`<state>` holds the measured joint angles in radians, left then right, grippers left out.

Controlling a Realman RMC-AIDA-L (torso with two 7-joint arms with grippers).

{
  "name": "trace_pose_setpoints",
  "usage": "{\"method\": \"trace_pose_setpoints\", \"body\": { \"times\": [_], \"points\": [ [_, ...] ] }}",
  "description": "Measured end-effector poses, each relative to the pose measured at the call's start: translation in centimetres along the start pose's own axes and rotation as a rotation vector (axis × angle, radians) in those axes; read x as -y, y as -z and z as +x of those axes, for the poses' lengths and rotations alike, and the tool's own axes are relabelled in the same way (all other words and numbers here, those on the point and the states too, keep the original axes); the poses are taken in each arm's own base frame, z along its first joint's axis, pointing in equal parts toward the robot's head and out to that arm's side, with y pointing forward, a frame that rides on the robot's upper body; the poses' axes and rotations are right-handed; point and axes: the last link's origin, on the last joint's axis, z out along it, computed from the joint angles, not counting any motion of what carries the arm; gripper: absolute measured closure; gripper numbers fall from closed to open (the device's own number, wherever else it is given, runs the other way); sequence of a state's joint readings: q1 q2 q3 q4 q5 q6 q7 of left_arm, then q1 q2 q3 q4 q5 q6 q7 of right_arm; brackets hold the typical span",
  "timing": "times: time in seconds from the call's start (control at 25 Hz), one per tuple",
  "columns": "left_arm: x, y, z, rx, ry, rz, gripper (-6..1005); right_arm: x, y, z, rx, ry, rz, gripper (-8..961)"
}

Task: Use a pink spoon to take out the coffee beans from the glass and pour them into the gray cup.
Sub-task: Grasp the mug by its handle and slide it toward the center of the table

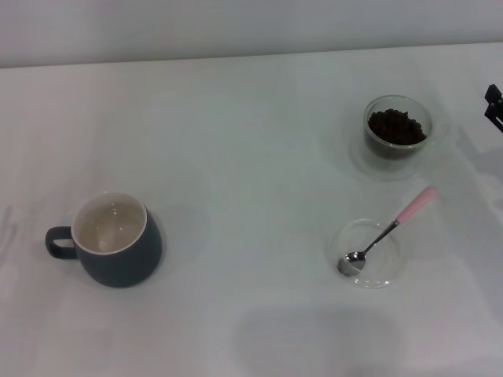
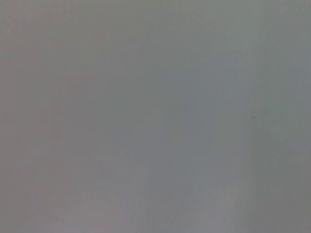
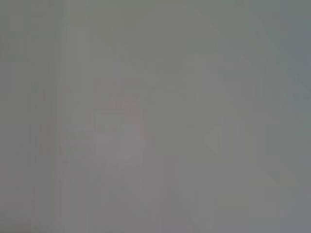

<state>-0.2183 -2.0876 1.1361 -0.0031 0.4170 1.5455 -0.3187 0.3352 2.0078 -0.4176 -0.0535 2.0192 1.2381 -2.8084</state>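
Note:
In the head view the gray cup (image 1: pixel 114 245) stands at the near left, its cream inside bare, its handle pointing left. The glass (image 1: pixel 398 126) stands at the far right, holding the coffee beans (image 1: pixel 397 127). The pink spoon (image 1: pixel 389 228) lies with its silver bowl in a flat clear saucer (image 1: pixel 367 253) at the near right, its pink handle pointing up and right over the rim. A dark part of my right gripper (image 1: pixel 494 107) shows at the right edge, level with the glass. My left gripper is out of view. Both wrist views show only plain grey.
The white table (image 1: pixel 251 157) spreads across the whole head view, with a pale wall along its far edge. The cup and the saucer stand far apart, with bare table between them.

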Motion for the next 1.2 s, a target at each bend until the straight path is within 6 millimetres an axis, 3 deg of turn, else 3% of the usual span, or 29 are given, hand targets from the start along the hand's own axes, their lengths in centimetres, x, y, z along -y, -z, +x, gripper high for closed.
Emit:
{"method": "trace_pose_setpoints", "body": {
  "times": [0.72, 1.2],
  "points": [
    [-0.1, -0.1, 0.0, 0.003, -0.021, -0.007, 167, 0.2, 0.0, 0.1, -0.004, -0.025, 0.030, 82],
    [-1.5, 4.4, -1.5, 0.100, -0.001, -0.069, 168, 0.8, -0.3, 0.3, -0.027, -0.028, 0.068, 83]
  ]
}}
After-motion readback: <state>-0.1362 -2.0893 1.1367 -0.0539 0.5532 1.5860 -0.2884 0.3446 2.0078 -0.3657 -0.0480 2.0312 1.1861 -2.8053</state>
